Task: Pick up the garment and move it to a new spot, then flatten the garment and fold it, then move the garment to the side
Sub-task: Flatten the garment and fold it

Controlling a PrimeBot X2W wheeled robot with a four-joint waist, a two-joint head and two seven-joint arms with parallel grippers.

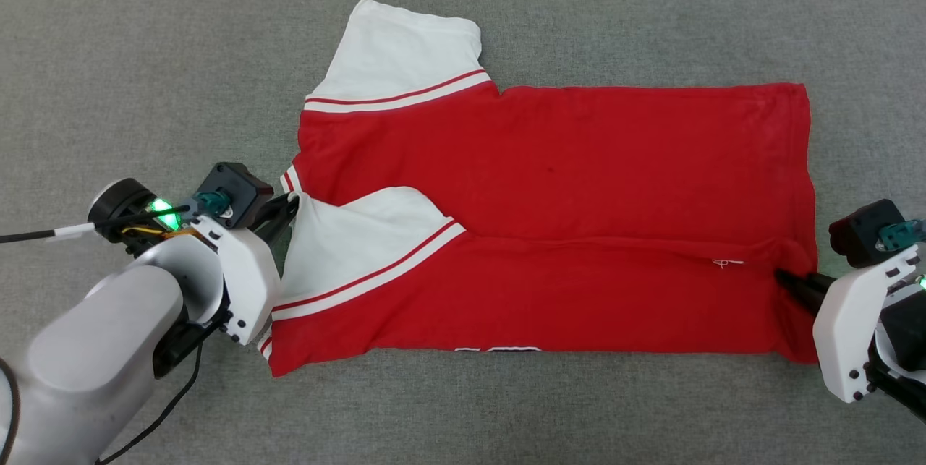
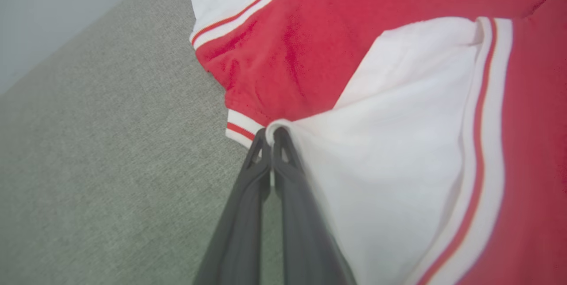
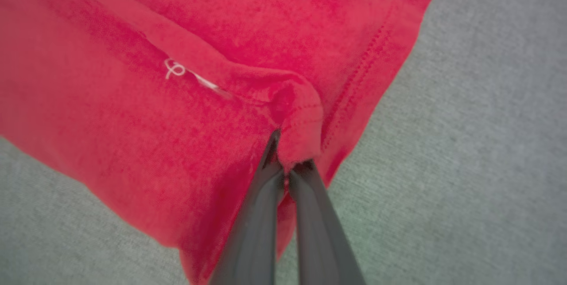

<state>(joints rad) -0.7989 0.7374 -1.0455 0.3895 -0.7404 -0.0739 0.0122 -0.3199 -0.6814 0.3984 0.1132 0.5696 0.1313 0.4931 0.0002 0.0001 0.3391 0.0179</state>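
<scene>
Red shirt [image 1: 579,154] lies spread on the grey cloth surface [image 1: 145,38], sideways to the robot. Collar trim [image 1: 291,179] is toward its left and hem [image 1: 806,161] toward its right, roughly mid-view from the head camera. Front looks face down: a sliver of black-and-white lettering [image 1: 499,349] peeks out at the near fold line.

Progress, my read: pick-up, relocate and flatten look done. Body is smooth, few wrinkles. First lengthwise fold is in hand. Near long edge is turned over onto the middle of the body, with the near sleeve [image 1: 362,241] lying on top of the red. Far sleeve [image 1: 405,53] sticks out flat, not folded yet.

Jaws: left gripper [image 1: 288,206] is closed tight, pinching the white corner of the near sleeve just beside the collar trim. Left wrist view confirms cloth between the tips. The right gripper [image 1: 785,280] is closed too, clamped on a bunched bit of the hem at the right end of the folded edge. Right wrist view shows the red cloth puckered around the tips.

Left to do:
- let go of this fold
- turn the far side and far sleeve in
- fold crosswise into a compact packet
- shift it aside

Roughly halfway, I'd say. Risk: that puckered hem corner may spring back on release.
</scene>
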